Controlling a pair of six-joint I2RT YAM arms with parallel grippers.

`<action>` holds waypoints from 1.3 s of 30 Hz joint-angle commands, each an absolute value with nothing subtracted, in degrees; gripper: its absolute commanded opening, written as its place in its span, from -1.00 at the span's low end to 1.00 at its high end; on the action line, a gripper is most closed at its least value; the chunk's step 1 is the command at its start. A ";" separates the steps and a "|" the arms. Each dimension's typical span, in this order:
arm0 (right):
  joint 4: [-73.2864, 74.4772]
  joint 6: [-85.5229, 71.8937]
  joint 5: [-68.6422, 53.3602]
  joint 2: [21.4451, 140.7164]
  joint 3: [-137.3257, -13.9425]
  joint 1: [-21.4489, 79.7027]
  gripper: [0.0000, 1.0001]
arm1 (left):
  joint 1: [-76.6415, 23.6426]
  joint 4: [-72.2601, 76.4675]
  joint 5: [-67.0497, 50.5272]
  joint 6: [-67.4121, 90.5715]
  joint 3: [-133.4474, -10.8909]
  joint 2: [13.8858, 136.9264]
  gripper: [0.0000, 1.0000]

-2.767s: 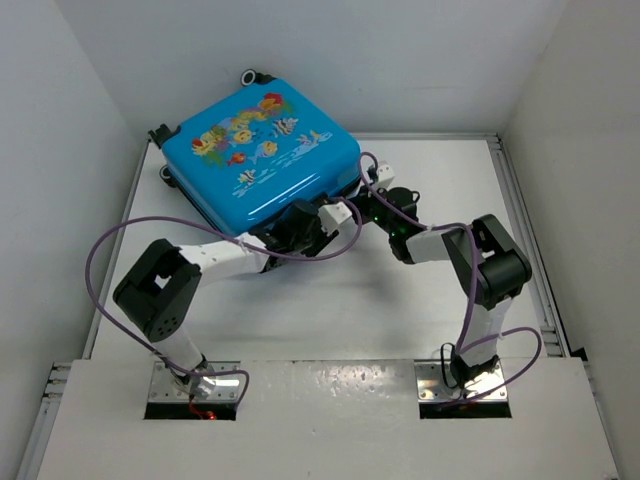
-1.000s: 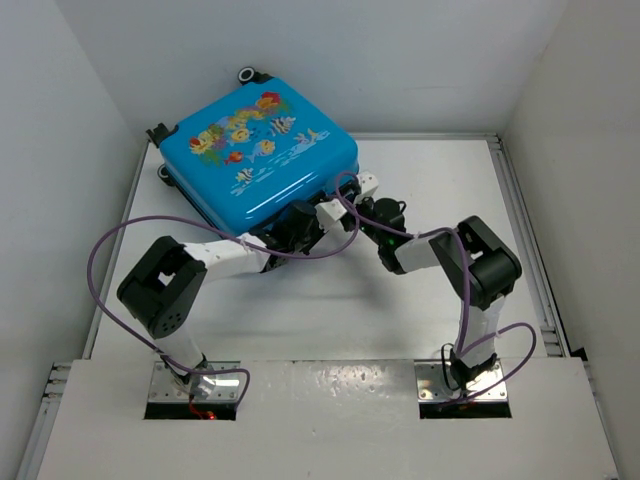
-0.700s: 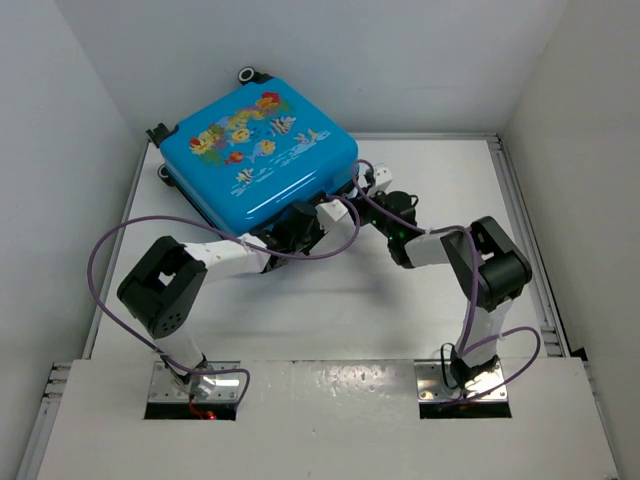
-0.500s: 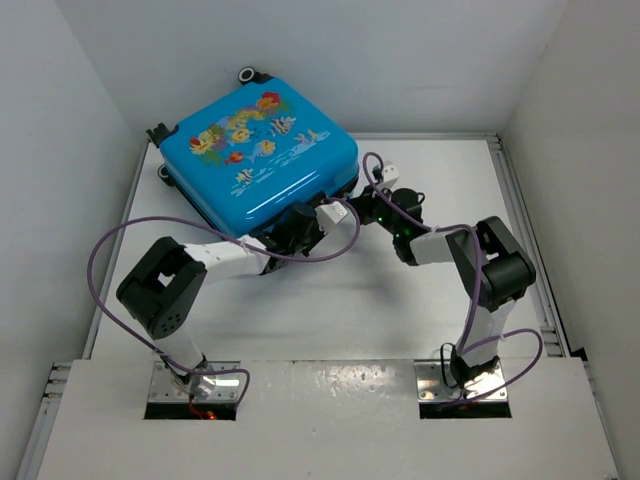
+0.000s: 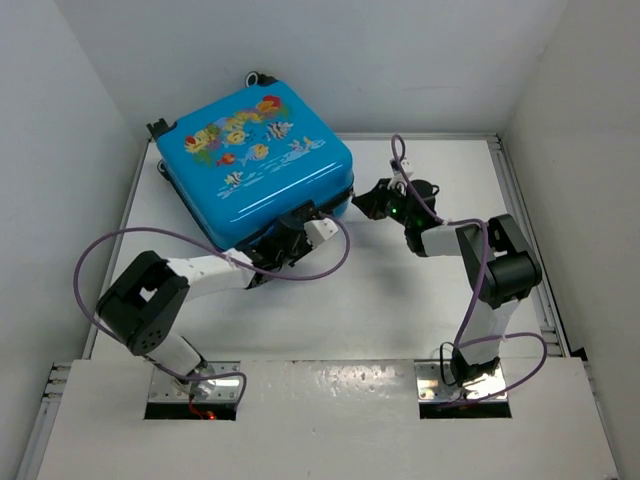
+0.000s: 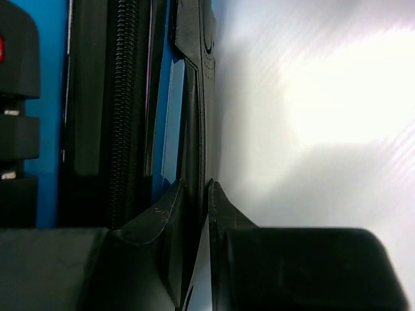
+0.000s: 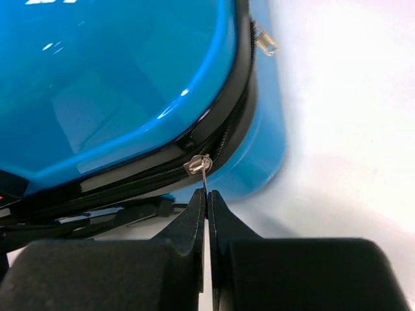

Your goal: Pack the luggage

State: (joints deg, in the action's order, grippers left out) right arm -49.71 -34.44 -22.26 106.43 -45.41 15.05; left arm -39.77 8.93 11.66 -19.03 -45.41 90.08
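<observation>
The suitcase lay flat and shut, its fish-printed blue shell facing up. Most of the white tabletop spread out on its near and right sides.

The left fingers were at the suitcase's near side wall. They were drawn almost together, with only a narrow gap between them, and that gap was filled by a thin black part standing off the side of the suitcase, seemingly the black handle. Both fingers pressed against it, one on each face. Just beside the handle, further in toward the shell, ran the black zipper, parallel to the clamped piece.

The right fingers were at the suitcase's right-hand corner, just outside the rounded edge of the shell. They were closed tight, tip against tip, and pinched the small silver zipper pull. The pull hung from the zipper line where the two blue halves met. Its slider sat on the curve of the corner, and its tab dropped straight down into the closed tips. A second pull of the same metal stuck out from the zipper further round the corner. It was well apart from the fingers and nothing touched it.
</observation>
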 commanded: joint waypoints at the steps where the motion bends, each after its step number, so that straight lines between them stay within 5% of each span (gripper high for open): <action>1: -50.89 -35.95 -20.48 106.44 -47.37 12.66 -1.00 | -38.14 -8.09 19.78 -22.84 -38.24 87.47 -1.00; 12: -51.68 -39.20 -31.02 107.49 -49.65 9.49 -1.00 | -32.70 -9.32 19.16 -39.54 -25.66 72.96 -1.00; 39: -47.11 -37.53 -18.81 131.56 -81.63 11.16 -1.00 | -29.71 -8.79 16.35 -43.95 -31.29 83.31 -1.00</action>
State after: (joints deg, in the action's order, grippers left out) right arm -42.11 -38.30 -39.27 127.68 -73.17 13.80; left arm -32.69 4.03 9.13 -42.87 -33.56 78.41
